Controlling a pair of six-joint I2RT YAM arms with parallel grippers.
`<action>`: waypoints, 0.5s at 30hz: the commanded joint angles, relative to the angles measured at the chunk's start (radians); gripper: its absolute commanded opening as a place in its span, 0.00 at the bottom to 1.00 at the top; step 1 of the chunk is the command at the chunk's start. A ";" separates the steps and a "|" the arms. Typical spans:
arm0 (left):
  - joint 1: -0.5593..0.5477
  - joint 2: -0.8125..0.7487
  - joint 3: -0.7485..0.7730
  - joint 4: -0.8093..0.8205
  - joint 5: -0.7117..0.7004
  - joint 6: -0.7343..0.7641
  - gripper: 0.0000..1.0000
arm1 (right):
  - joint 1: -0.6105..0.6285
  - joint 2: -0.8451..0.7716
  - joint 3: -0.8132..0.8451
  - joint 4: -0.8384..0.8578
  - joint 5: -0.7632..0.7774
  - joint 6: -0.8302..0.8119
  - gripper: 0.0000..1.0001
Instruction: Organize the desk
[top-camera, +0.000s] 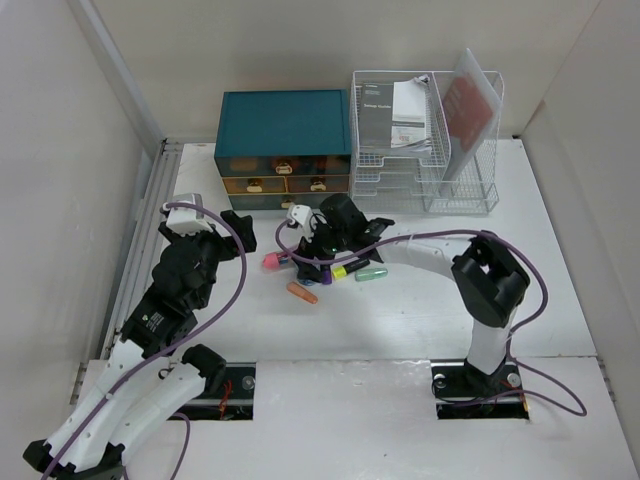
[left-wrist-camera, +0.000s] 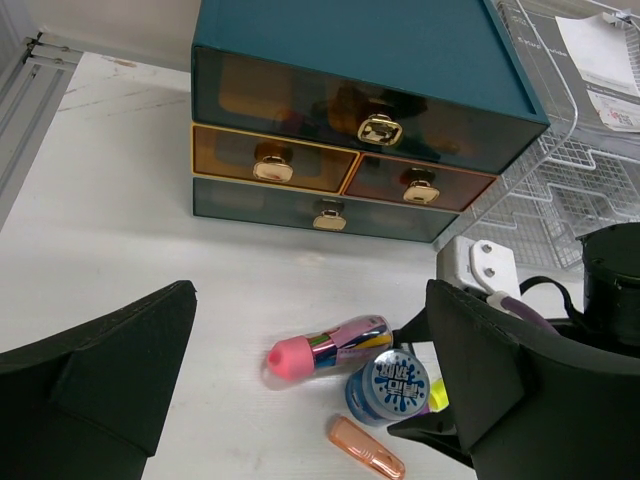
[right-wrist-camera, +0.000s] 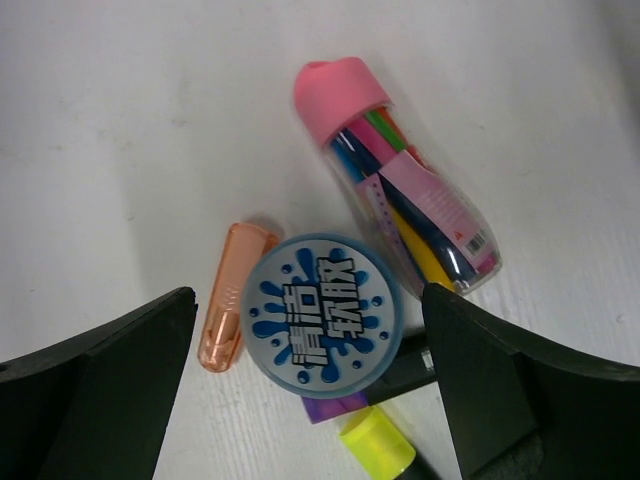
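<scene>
Hovering right gripper (right-wrist-camera: 308, 300), jaws spread wide and empty, straddles the round blue tin (right-wrist-camera: 320, 312), mid-desk (top-camera: 420, 310) toward the far edge. Left gripper (left-wrist-camera: 310, 300), likewise spread and empty, sits farther off.

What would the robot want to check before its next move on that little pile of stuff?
1. Right jaws open: ok.
2. Blue round tub centred between them: ok.
3. Tub clear of neighbours: not ok; orange clip and yellow highlighter crowd it.
4. Left jaws open, away from the pile: ok.
5. Teal drawer box ready to receive: not ok, drawers shut.
6. Right jaws low enough to grip: cannot tell.
</scene>
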 joint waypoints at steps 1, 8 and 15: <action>0.004 -0.010 -0.007 0.035 -0.004 0.005 0.99 | 0.008 0.003 0.021 0.032 0.086 0.015 0.99; 0.004 -0.019 -0.007 0.035 -0.004 0.005 0.99 | 0.008 0.021 0.021 0.042 0.152 0.024 0.99; 0.004 -0.019 -0.007 0.035 -0.004 0.005 0.99 | 0.017 0.050 0.012 0.042 0.152 0.024 0.99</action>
